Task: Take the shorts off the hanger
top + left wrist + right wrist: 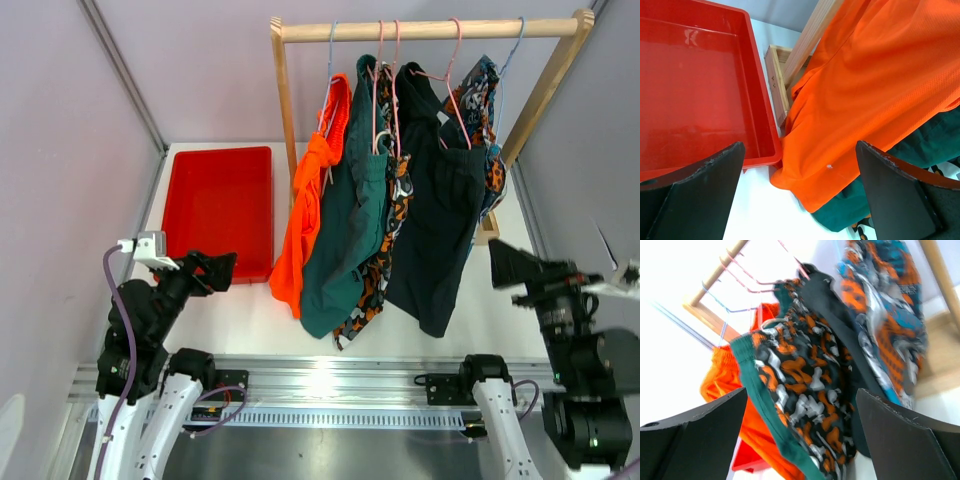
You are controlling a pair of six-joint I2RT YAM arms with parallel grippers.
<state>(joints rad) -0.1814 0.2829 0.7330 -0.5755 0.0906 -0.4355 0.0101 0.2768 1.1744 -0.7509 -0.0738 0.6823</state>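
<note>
left pincer and right pincer spread; red tray beside hanging orange shorts.

no readable text, labels or numbers anywhere

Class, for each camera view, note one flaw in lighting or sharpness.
Top external: bright glare on the metal rail. Left wrist: pale reflections on the red tray floor. Right wrist: background blown out white at upper left; the blue print shorts look blurred.
</note>
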